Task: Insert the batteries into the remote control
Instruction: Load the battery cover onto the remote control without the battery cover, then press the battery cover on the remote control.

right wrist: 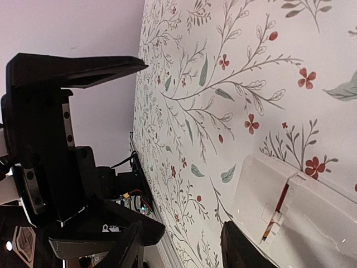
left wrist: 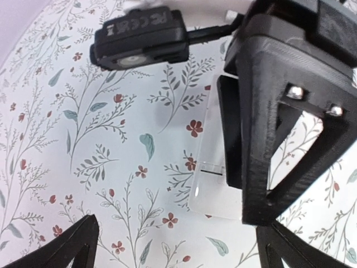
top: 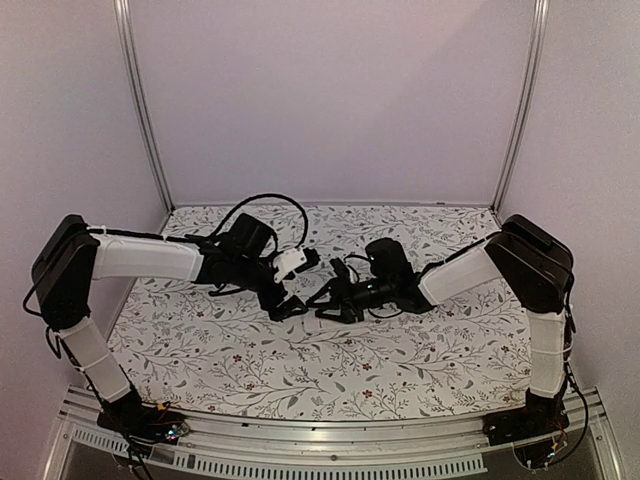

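Two black fingers (left wrist: 72, 248) of the left gripper (left wrist: 178, 226) are standing as wide as they go, w/ nothing btwn them but the floral table cover (left wrist: 83, 139). The gripper is hovering over the table, holding nothing.

Just ahead of it the remote control (left wrist: 209, 184) is lying flat on the cover. It's a slim whitish bar w/ one end pointing toward the left fingers and a small latch line crossing it. Its right-hand part is disappearing behind the right gripper (right wrist: 184, 237), whose finger pad (left wrist: 228, 134) is sitting along the remote's long edge, touching or nearly so.

The right jaws are standing roughly half open, w/ only table print showing in the gap. The remote is lying outside that gap, beside the finger on the right of the right wrist view, so nothing is gripped.

In that view the remote is showing its recess end w/ a little tab. A thin orange-red strip (right wrist: 280, 205) is showing in the seam there. Can't tell if that's one of the batteries, nor how many are sitting inside.

From above, both grippers are meeting tip to tip at mid-table, hiding part of the remote. The left arm (top: 145, 258) is reaching in from the left and the right arm (top: 465, 272) from the right, both in white sleeves, bases at the near edge.
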